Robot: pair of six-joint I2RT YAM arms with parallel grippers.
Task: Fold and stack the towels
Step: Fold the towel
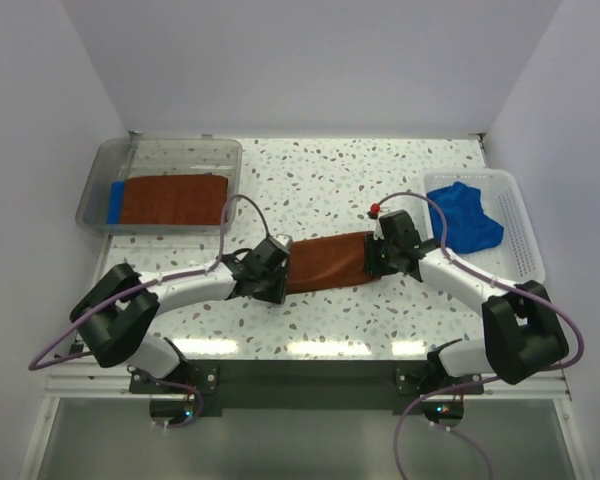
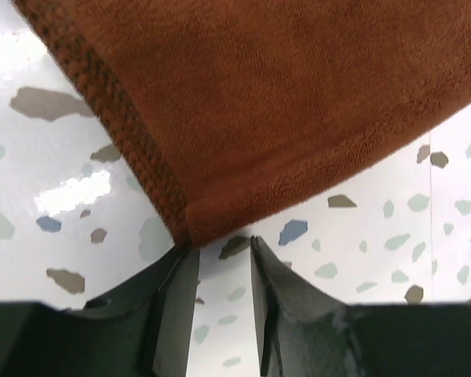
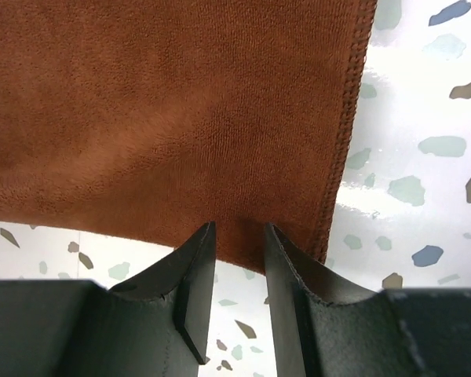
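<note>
A rust-brown towel [image 1: 325, 263] lies folded into a strip on the table between my two grippers. My left gripper [image 1: 280, 272] is at its left end. In the left wrist view the jaws [image 2: 220, 243] stand narrowly open over bare table, and the towel's corner [image 2: 190, 228] touches the left fingertip. My right gripper [image 1: 378, 255] is at the right end. Its jaws [image 3: 239, 229] are also apart, with the flat near edge of the towel [image 3: 239, 243] lying between the tips. Another brown towel [image 1: 175, 198] and a blue one [image 1: 115, 200] lie in the tray.
The clear plastic tray [image 1: 165, 150] stands at the back left. A white mesh basket [image 1: 510, 215] at the right holds a crumpled blue towel [image 1: 465, 215]. Speckled tabletop [image 1: 330, 170] stretches behind the brown towel.
</note>
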